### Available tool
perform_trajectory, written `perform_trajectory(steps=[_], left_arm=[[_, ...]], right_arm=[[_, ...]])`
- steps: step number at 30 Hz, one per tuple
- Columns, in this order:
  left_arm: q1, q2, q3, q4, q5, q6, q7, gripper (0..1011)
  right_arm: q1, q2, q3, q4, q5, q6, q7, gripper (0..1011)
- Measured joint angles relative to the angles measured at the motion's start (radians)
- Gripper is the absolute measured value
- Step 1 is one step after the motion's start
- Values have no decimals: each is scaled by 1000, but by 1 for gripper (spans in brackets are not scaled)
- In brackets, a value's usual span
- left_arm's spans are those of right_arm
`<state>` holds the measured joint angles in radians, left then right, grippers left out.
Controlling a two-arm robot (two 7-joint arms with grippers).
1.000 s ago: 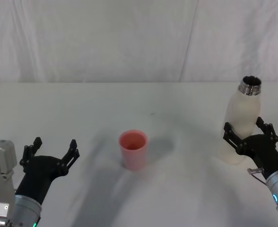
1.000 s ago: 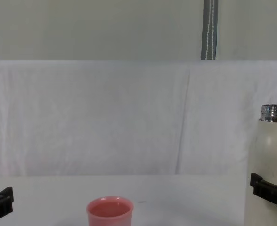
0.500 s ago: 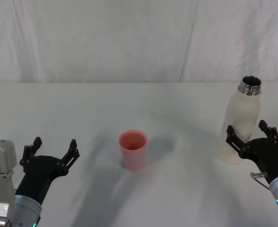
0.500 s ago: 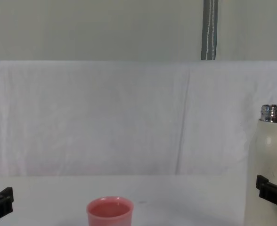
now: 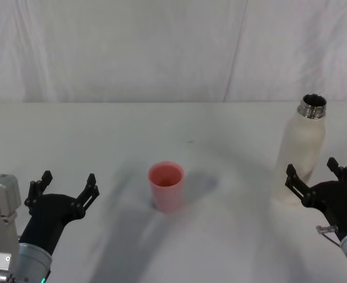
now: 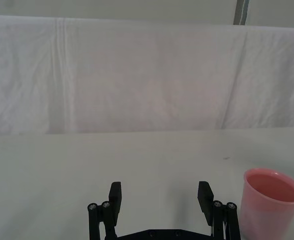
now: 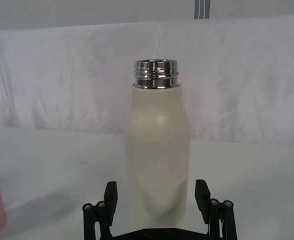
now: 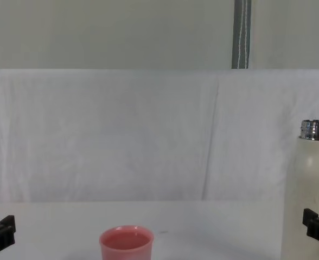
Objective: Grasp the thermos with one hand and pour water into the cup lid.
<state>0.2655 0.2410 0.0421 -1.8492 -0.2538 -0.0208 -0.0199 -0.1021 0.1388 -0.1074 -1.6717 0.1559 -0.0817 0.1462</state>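
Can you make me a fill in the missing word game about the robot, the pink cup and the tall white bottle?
1. The thermos stands upright with its steel neck ____ (open or capped).
2. The cup lid is the colour ____.
3. The right tool is open, with the thermos in front of its ____ (left, right) arm.
4. The left tool is open and holds ____.

Missing words: open; pink; right; nothing
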Motion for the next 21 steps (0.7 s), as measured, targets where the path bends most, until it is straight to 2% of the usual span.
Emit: perform_trajectory(steps=[11, 21], left_arm=[[0, 0, 0, 0, 0, 0, 0, 1001], [0, 0, 0, 0, 0, 0, 0, 1001]], right_arm=[[-52, -1, -14, -38, -8, -17, 6, 1001], [-74, 1, -50, -51, -14, -28, 31, 1001]])
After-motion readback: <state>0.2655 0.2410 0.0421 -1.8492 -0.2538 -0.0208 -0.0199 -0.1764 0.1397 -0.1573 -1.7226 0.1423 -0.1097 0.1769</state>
